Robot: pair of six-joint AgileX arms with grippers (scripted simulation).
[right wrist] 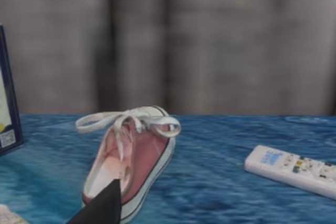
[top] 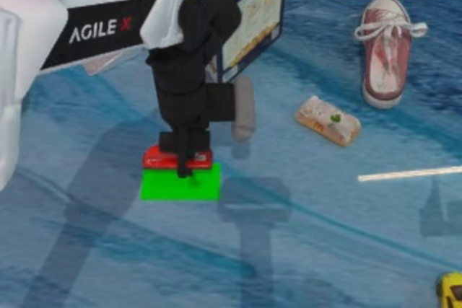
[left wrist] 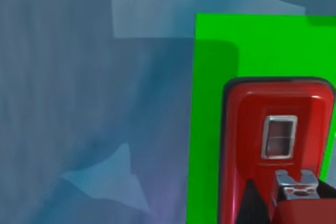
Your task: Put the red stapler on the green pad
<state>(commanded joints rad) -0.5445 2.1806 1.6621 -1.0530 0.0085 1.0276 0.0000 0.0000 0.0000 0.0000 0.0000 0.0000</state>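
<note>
The red stapler lies crosswise over the far edge of the green pad, left of the table's middle. My left gripper comes straight down on it and is shut on the stapler's middle. In the left wrist view the glossy stapler fills the corner above the pad, with black fingers on either side of it. I cannot tell whether the stapler touches the pad. My right arm is outside the top view; only one dark fingertip shows, with nothing against it.
A blue-edged carton stands behind the left arm, which has a grey oblong at its wrist. To the right are a red-and-white sneaker, a wrapped snack, a thin white bar and a yellow toy. A white remote lies near the sneaker.
</note>
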